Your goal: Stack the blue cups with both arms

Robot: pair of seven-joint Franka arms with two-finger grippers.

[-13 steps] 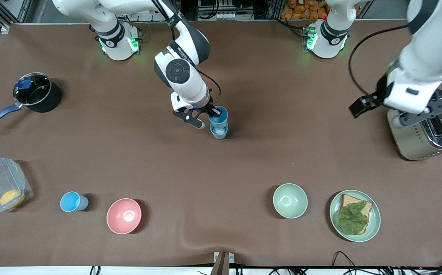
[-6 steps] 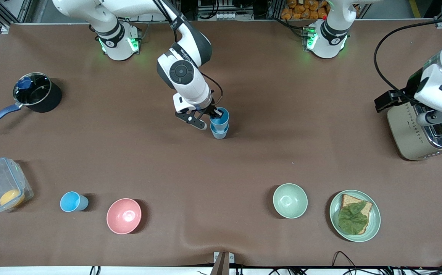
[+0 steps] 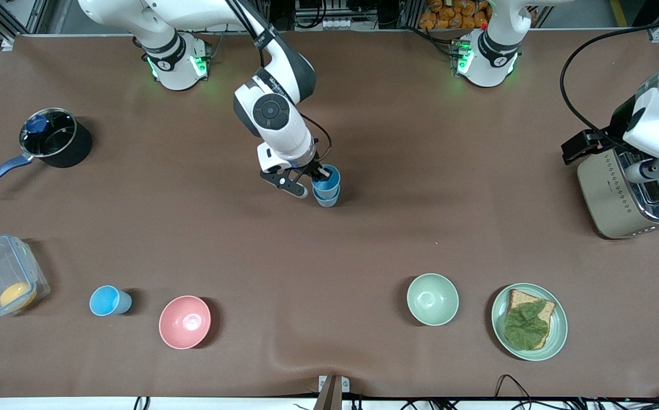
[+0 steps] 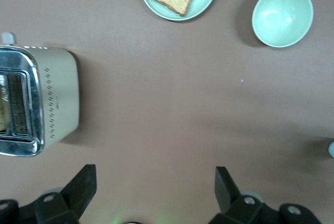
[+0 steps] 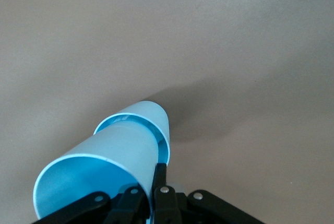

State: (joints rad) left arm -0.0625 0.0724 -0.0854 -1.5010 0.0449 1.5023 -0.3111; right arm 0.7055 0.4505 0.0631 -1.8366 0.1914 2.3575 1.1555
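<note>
Stacking is the step in hand: on the wide brown worktop (image 3: 398,228), the right arm's claw (image 3: 313,181) is clamped on the rim of a small light-blue plastic cup (image 3: 326,178), one finger inside it. It is pushing that cup down into a second light-blue plastic cup (image 3: 328,199) that stands about midway between the two ends of the worktop, closer to the edge where the arms are fixed. The top cup looks partly in, so I think it must go lower, then the claw should let go and lift straight up.

The left arm's claw (image 4: 152,186) hangs with its fingers wide apart over bare worktop beside the silver toaster (image 3: 631,199) at its own end, waiting.

A third small light-blue plastic cup (image 3: 107,300) stands alone near the camera-side edge, toward the right arm's end, just beside a round pink bowl (image 3: 185,322). It probably goes on next.
</note>
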